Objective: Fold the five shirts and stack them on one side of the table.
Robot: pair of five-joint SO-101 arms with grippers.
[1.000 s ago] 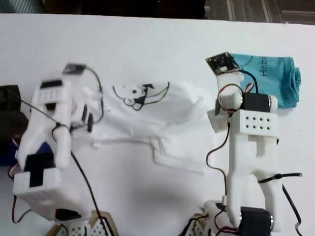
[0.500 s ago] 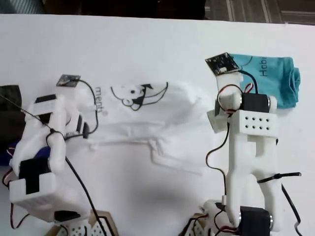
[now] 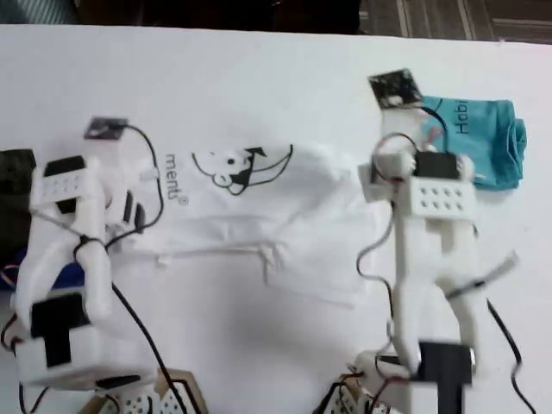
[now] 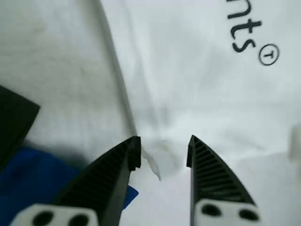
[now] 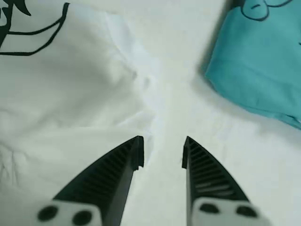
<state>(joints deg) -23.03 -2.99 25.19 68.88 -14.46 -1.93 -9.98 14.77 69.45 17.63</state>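
A white shirt (image 3: 259, 207) with a black drawing lies partly folded in the middle of the table. A folded teal shirt (image 3: 483, 142) rests at the far right. My left gripper (image 4: 162, 153) is open just above the white shirt's (image 4: 197, 84) left edge, beside the printed letters, holding nothing. My right gripper (image 5: 162, 150) is open over the bare strip of table between the white shirt's (image 5: 61, 94) right edge and the teal shirt (image 5: 258, 66). In the high view the left arm (image 3: 73, 233) stands left of the white shirt and the right arm (image 3: 427, 198) at its right edge.
A blue cloth (image 4: 42, 179) and a black item (image 4: 14, 117) lie at the table's left edge under the left arm, also seen as the blue cloth (image 3: 69, 274) and black item (image 3: 13, 185). The far edge of the white table (image 3: 241, 78) is bare.
The left arm drew back to the left off the white shirt, uncovering the lettering at its left edge. The right arm stretched slightly farther from the table's front edge.
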